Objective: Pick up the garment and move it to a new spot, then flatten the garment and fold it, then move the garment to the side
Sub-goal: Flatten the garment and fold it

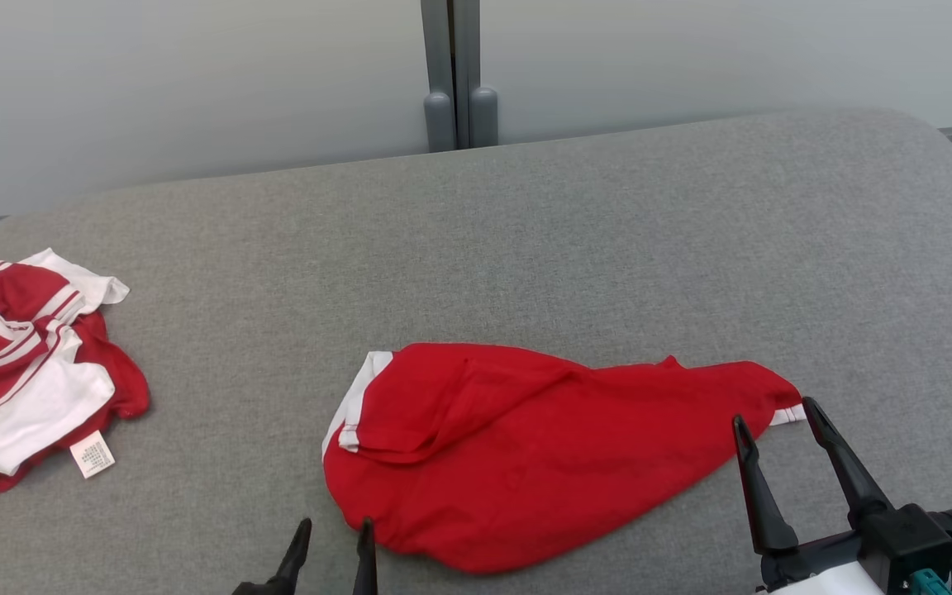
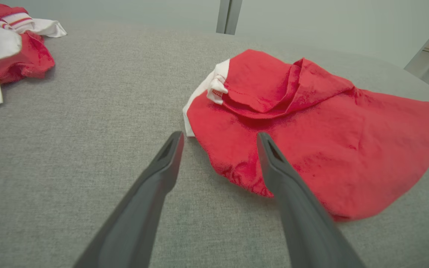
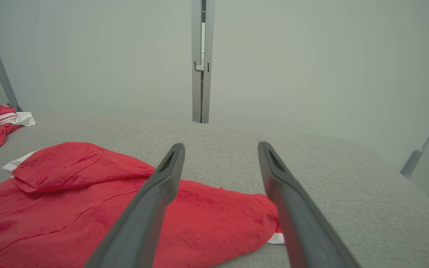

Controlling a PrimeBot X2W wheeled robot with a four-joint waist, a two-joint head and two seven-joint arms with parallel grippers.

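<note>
A red garment (image 1: pixel 525 450) with white trim lies crumpled on the grey padded table (image 1: pixel 525 231), near the front middle. It appears again in the left wrist view as the red garment (image 2: pixel 311 123), and in the right wrist view as the red garment (image 3: pixel 88 208). My left gripper (image 1: pixel 331 537) stands open at the garment's near left edge, its fingers empty. In its own view the left gripper (image 2: pixel 218 137) straddles that edge. My right gripper (image 1: pixel 773 417) is open just by the garment's right tip, holding nothing. Its own view has the right gripper (image 3: pixel 220 149) above that tip.
A second red and white striped garment (image 1: pixel 21 364) with a white label lies bunched at the table's left edge. A grey post (image 1: pixel 453 74) stands behind the table against a pale wall. Bare grey surface stretches across the back and right.
</note>
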